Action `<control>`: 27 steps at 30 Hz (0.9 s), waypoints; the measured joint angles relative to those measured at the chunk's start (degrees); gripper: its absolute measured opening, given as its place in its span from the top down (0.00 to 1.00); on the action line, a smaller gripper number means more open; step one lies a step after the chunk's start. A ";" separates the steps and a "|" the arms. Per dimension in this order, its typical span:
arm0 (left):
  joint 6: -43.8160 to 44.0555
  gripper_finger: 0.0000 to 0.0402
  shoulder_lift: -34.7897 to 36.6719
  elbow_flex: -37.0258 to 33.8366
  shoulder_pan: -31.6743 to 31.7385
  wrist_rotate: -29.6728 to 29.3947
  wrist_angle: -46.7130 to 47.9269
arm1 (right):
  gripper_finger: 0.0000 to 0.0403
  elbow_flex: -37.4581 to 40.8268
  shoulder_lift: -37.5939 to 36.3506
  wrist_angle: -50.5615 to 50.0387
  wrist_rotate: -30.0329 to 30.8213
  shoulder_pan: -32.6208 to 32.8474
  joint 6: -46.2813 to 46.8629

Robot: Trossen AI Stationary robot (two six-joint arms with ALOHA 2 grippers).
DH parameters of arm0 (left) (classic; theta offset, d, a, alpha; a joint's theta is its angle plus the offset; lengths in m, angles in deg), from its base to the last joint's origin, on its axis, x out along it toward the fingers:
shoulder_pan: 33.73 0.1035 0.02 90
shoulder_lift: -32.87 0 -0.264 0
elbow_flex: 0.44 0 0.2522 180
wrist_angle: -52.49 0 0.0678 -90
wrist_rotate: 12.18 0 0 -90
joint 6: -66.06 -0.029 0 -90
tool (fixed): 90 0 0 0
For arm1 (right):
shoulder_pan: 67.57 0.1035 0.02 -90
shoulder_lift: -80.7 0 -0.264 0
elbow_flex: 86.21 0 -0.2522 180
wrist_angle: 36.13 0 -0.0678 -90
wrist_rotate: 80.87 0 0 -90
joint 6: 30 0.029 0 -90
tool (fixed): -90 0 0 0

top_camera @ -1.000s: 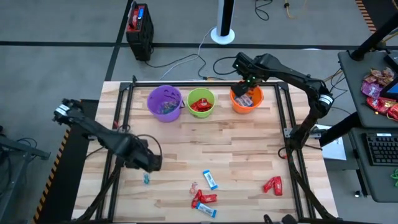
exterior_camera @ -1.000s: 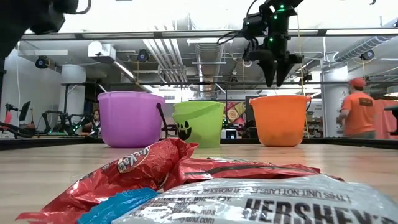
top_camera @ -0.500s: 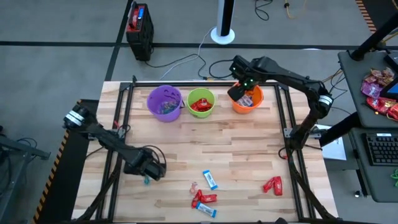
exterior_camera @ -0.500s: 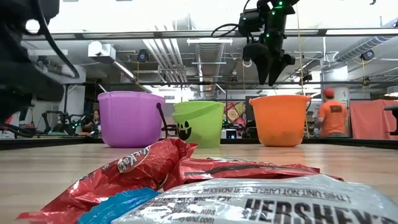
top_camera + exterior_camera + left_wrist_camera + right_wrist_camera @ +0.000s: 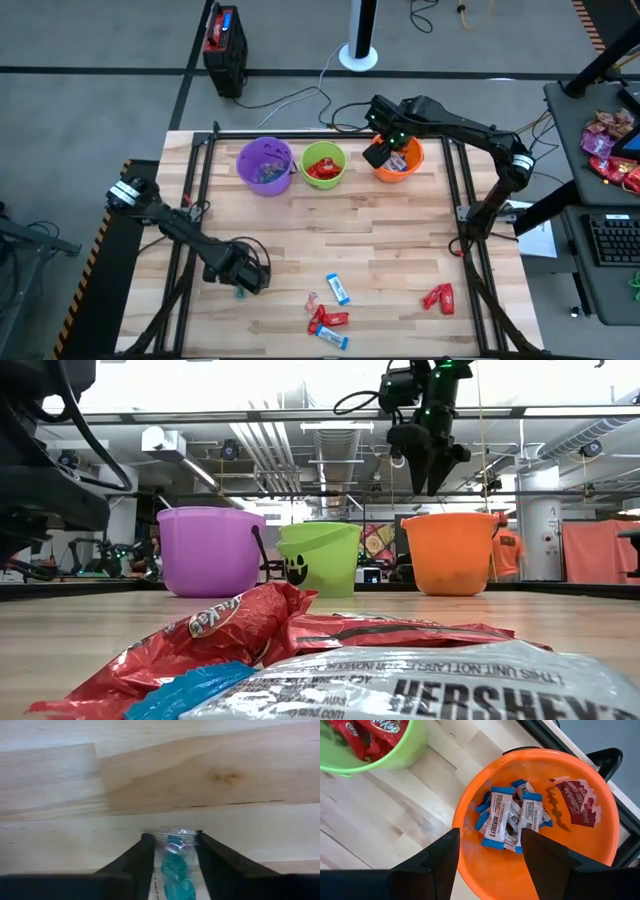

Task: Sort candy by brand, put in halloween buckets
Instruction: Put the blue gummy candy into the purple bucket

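Observation:
My left gripper (image 5: 243,284) is low over the table's near left part. In its wrist view it (image 5: 172,851) is open, one finger on each side of a teal twisted candy (image 5: 175,867) lying flat on the wood. My right gripper (image 5: 381,152) hangs open and empty above the orange bucket (image 5: 405,163), which holds several blue-and-white bars (image 5: 512,815). The green bucket (image 5: 323,165) holds red wrappers and the purple bucket (image 5: 265,165) holds small pieces. All three buckets stand in a row at the far edge. My left gripper comes down from above with its fingers (image 5: 142,855) close beside the clear ends of the teal candy's wrapper (image 5: 172,834). Whether they touch it, I cannot tell. The candy lies flat on the table.
Loose candy lies near the near edge: a blue-and-white bar (image 5: 338,290), a small clear piece (image 5: 311,300), red wrappers (image 5: 330,319), another bar (image 5: 332,339) and a red wrapper (image 5: 438,297) to the right. Bare wood fills the table's middle. A person walks in the room behind.
My left gripper has moved toward the near edge and down over the teal candy, which now sits between its fingers. My right gripper has shifted a little toward the table's left while staying above the orange bucket.

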 joint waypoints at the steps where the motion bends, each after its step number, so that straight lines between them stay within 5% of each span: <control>1: 0.12 0.71 -0.15 0.11 -0.24 -0.18 -0.05 | 0.50 0.00 0.00 0.00 0.00 0.00 0.02; 8: -0.95 0.98 0.54 1.64 -0.75 -3.73 -0.08 | 0.50 0.00 0.00 0.09 0.02 0.00 0.06; 17: -17.58 1.00 9.75 11.95 2.78 -22.83 2.06 | 0.50 0.00 -0.04 -0.16 -3.57 0.22 0.06; 22: -33.50 1.00 16.76 19.81 10.29 -41.91 9.08 | 0.50 0.00 -0.50 -2.25 -4.63 1.17 0.01; 27: -53.70 1.00 20.31 27.35 25.71 -45.51 17.82 | 0.50 0.00 -2.62 -4.91 -4.76 2.63 0.35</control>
